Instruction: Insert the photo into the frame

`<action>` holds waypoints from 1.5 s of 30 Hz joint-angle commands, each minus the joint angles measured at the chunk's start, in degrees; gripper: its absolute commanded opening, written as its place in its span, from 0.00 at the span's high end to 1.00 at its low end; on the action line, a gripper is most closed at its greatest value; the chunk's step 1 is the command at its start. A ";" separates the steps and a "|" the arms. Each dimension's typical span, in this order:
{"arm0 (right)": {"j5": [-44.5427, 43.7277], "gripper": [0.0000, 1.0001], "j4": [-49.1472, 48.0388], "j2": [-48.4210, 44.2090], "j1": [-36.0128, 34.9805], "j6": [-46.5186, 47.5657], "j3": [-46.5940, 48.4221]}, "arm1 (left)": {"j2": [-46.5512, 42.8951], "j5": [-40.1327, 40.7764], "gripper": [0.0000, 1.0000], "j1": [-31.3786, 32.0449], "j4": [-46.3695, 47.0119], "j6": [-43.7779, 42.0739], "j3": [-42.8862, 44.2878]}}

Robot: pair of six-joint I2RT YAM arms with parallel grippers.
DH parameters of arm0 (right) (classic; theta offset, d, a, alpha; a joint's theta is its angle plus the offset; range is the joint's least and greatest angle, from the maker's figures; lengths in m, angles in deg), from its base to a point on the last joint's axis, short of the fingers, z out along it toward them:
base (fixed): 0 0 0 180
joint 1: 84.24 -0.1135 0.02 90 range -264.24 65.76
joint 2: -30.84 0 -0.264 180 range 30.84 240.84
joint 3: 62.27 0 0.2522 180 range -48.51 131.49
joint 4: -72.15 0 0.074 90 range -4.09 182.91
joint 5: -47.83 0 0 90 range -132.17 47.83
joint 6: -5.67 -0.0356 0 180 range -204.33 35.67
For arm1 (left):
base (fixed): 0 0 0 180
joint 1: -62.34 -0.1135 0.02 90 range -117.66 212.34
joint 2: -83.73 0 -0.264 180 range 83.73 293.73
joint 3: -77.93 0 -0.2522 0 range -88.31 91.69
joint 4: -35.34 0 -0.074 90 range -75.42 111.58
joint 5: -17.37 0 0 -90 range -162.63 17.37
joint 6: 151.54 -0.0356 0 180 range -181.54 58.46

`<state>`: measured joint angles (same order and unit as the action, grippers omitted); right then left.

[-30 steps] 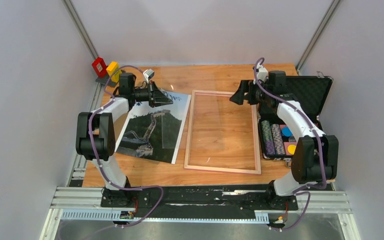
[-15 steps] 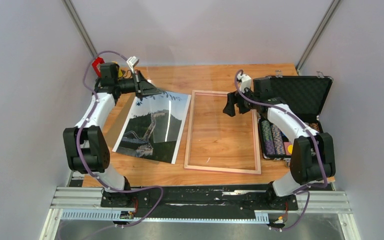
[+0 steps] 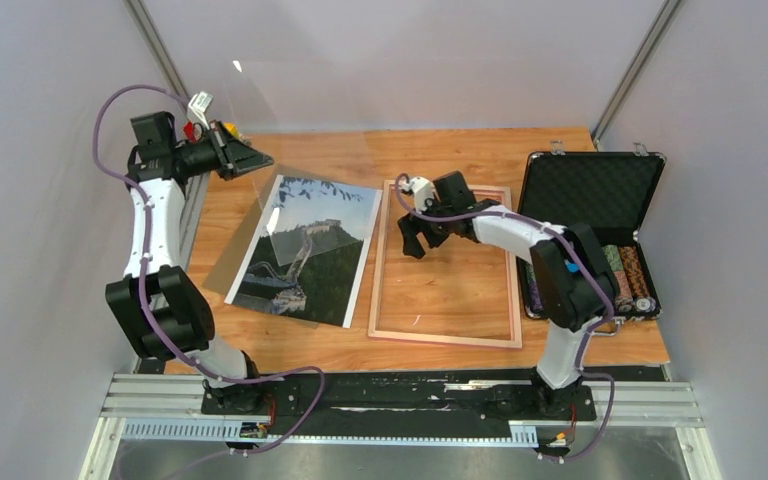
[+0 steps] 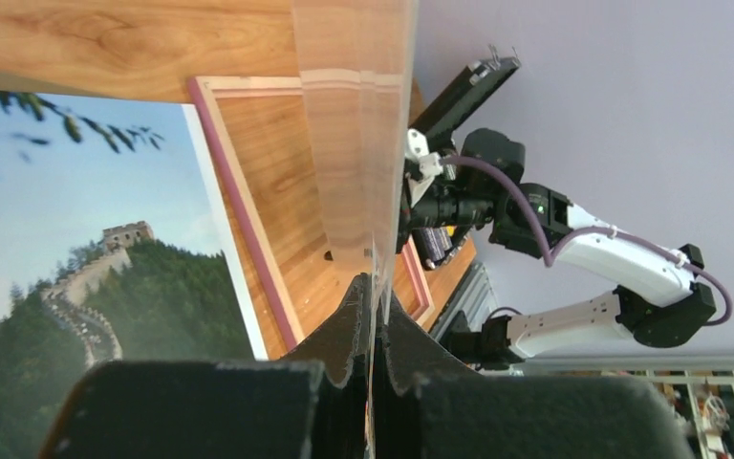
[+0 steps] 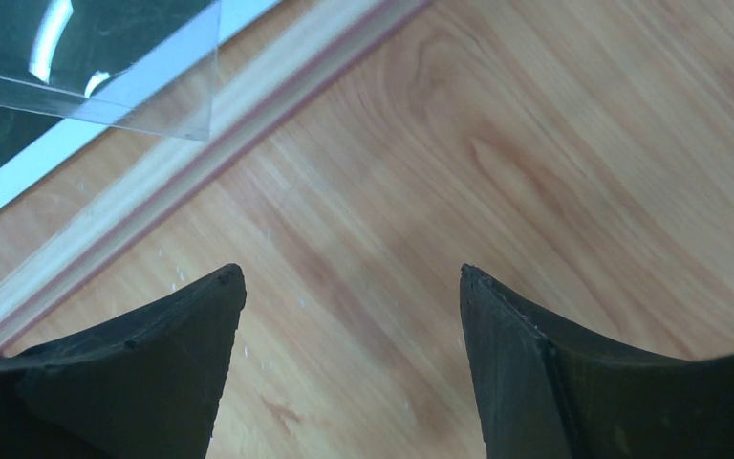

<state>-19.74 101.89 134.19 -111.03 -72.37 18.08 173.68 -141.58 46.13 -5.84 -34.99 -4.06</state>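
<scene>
The photo (image 3: 305,250) of a wall over green hills lies flat on the table, left of the frame. It also shows in the left wrist view (image 4: 67,220). The frame (image 3: 375,270) lies flat beside it, with bare table wood showing inside its pink border (image 4: 239,201). My left gripper (image 3: 260,158) is raised at the back left. It is shut on the edge of a clear pane (image 4: 354,143) that hangs tilted above the photo. My right gripper (image 3: 412,240) is open and empty, low over the inside of the frame near its left border (image 5: 153,182). A corner of the pane (image 5: 153,86) shows there.
An open black case (image 3: 590,185) with rows of chips (image 3: 620,270) stands at the right, against the frame's right side. Small red (image 3: 190,128) and yellow (image 3: 228,130) items sit at the back left corner behind my left gripper. Walls enclose the table.
My left gripper swung left and upward, carrying the clear pane off toward the back left. My right gripper moved left from beside the case to over the frame's left part.
</scene>
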 commanded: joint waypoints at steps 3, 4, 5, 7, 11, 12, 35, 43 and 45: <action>-5.25 0.20 -3.33 9.68 -5.47 3.08 10.76 | -3.40 -0.76 1.00 -4.83 -5.06 -3.44 4.90; -5.60 0.20 -3.26 11.13 -5.88 3.22 11.97 | -3.52 -0.80 1.00 -5.82 -5.65 -3.83 5.74; -5.79 0.20 -3.20 12.23 -6.24 3.30 13.16 | -3.54 -0.78 1.00 -6.36 -7.11 -4.78 6.14; -5.57 0.21 -3.16 14.28 -6.66 3.48 15.02 | -3.55 -0.74 1.00 -7.88 -9.57 -6.47 7.49; -4.41 0.21 -3.02 17.29 -7.15 3.57 18.40 | -3.42 -1.00 1.00 -10.16 -12.92 -9.11 9.69; -4.03 0.21 -2.92 17.91 -7.34 3.70 19.07 | -3.34 -1.01 1.00 -10.77 -13.28 -9.66 10.05; 5.51 0.22 -0.08 22.56 -9.96 12.63 26.19 | -2.35 -0.88 1.00 -11.63 -20.09 -16.08 10.43; -4.16 0.15 0.42 12.28 -7.79 8.54 19.30 | -2.50 -3.71 1.00 -11.22 -22.12 -17.91 10.40; -7.12 0.14 1.04 8.85 -6.89 6.82 16.62 | -2.57 -4.28 1.00 -10.66 -22.87 -18.42 10.89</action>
<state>-20.74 102.81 152.51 -119.94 -62.27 37.93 173.18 -141.82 35.07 -27.46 -51.15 4.44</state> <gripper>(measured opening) 0.854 0.008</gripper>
